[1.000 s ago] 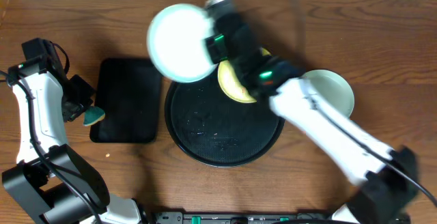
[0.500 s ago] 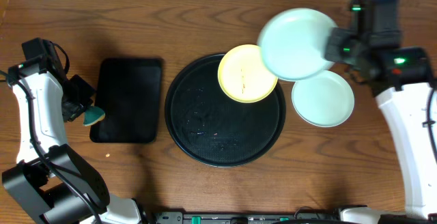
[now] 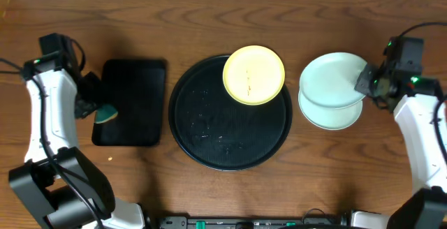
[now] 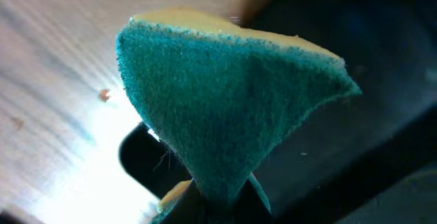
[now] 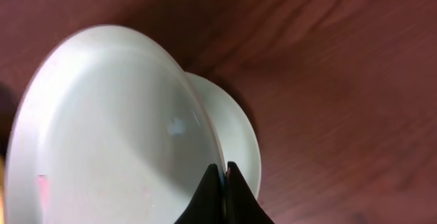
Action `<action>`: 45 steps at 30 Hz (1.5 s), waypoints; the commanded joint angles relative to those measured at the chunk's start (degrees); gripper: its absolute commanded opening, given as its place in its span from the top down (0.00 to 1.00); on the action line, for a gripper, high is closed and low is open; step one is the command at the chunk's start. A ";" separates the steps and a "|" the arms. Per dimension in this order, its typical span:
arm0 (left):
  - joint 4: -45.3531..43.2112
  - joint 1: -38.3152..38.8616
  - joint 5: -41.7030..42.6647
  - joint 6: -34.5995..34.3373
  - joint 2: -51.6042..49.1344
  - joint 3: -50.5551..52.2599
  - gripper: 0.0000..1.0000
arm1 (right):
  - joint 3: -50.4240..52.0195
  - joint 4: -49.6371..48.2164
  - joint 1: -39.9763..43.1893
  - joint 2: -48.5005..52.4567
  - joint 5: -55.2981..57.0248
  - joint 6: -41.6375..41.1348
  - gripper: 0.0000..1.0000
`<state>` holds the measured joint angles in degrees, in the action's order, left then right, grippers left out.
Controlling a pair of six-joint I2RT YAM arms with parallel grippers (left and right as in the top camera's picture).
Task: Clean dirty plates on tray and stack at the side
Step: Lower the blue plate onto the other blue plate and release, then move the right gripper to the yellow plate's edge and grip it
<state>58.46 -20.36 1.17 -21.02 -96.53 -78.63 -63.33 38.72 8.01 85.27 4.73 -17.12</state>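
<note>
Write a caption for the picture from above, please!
Right gripper holds a pale turquoise plastic plate over its twin; a pale yellow plate sits on the round black tray.

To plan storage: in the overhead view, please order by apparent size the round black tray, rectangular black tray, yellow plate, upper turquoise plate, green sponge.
1. round black tray
2. rectangular black tray
3. yellow plate and upper turquoise plate: alike; the turquoise one may sit nearer the camera
4. green sponge
</note>
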 commanded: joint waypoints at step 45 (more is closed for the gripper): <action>4.15 20.59 -0.11 10.54 6.86 -9.46 0.93 | -30.88 9.92 -17.68 16.50 -17.20 11.04 0.44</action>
<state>62.63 -1.54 1.26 -12.32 -89.93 -86.74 -92.03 48.77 -7.46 97.76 -11.73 -7.46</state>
